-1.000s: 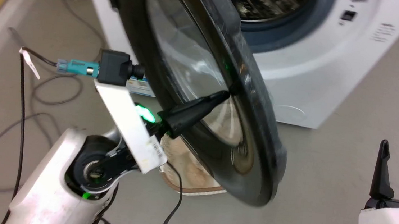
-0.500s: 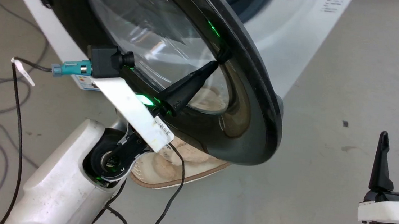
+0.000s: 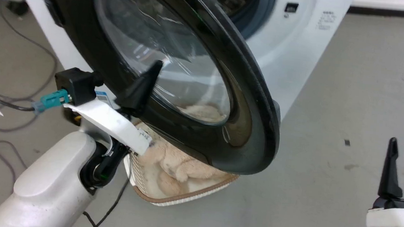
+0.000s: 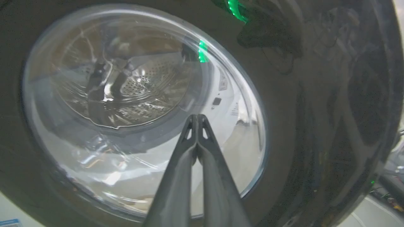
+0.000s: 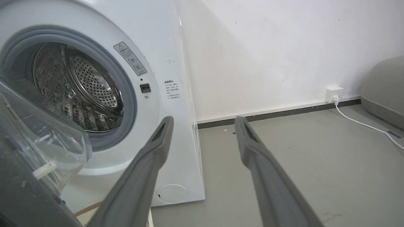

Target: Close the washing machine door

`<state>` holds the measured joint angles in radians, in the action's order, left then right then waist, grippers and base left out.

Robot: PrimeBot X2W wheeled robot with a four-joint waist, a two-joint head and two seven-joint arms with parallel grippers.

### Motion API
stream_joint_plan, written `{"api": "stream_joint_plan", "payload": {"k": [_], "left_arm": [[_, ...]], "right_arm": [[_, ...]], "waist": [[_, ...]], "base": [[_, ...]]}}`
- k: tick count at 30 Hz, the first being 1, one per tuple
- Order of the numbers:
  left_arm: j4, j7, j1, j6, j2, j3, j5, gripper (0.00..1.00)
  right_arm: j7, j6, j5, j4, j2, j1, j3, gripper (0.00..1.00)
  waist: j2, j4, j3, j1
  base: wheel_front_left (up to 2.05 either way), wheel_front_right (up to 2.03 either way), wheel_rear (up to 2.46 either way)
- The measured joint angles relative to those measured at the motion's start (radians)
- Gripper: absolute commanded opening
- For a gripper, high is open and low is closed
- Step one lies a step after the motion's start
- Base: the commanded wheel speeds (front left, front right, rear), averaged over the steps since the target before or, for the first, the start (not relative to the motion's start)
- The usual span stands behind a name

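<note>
Left hand (image 3: pixel 157 65), fingers together, at washing machine door (image 3: pixel 255 132); not touching.

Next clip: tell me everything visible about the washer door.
The door is a big round disc with a glossy black rim around a bulging clear glass window, which mirrors lights. It stands ajar, hinged at the head view's left, its free edge swung out from the white washer, leaving the drum open to view. The shut left end effector has its tip in front of the window, clear of it.
</note>
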<state>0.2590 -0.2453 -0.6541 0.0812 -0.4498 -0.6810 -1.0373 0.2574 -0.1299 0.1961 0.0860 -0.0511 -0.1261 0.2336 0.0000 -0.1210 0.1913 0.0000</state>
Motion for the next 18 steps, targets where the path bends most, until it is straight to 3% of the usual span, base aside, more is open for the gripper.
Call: {"api": "stream_joint_plan", "payload": {"k": [2,5,12,13,14,15,18], "left_arm": [[0.015,-0.01,0.002,-0.059,0.002,0.018,0.121,0.0],[-0.032,-0.011,0.049,-0.154,0.033,0.122,0.282,0.0],[-0.146,-0.011,0.273,-0.345,0.078,0.32,0.589,0.0],[-0.162,-0.012,0.3,-0.365,0.085,0.347,0.619,0.31],[-0.176,-0.011,0.329,-0.384,0.092,0.374,0.646,0.9],[-0.193,-0.011,0.358,-0.399,0.099,0.399,0.676,1.0],[-0.226,-0.011,0.439,-0.412,0.124,0.452,0.731,1.0]], "right_arm": [[0.0,0.0,0.0,-0.011,0.0,0.0,0.01,1.0],[0.0,0.0,0.005,-0.04,0.0,-0.001,0.03,1.0],[0.0,0.0,0.033,-0.133,0.0,-0.016,0.05,1.0],[0.0,0.0,0.032,-0.151,0.0,-0.023,0.045,1.0],[0.0,0.0,0.028,-0.171,0.0,-0.03,0.039,1.0],[0.0,0.0,0.025,-0.19,0.0,-0.037,0.031,1.0],[0.0,0.0,0.051,-0.224,0.0,-0.055,0.013,1.0]], "waist": [[0.0,0.012,-0.016,0.0],[0.0,0.033,-0.039,0.0],[0.0,0.081,-0.091,0.0],[0.0,0.088,-0.096,0.0],[0.0,0.095,-0.1,0.0],[0.0,0.101,-0.104,0.0],[0.0,0.12,-0.115,0.0]], "base": [[0.0,0.0,0.0],[0.0,0.0,0.0],[0.0,0.0,0.0],[0.0,0.0,0.0],[0.0,0.0,0.0],[0.0,0.0,0.0],[0.0,0.0,0.0]]}}
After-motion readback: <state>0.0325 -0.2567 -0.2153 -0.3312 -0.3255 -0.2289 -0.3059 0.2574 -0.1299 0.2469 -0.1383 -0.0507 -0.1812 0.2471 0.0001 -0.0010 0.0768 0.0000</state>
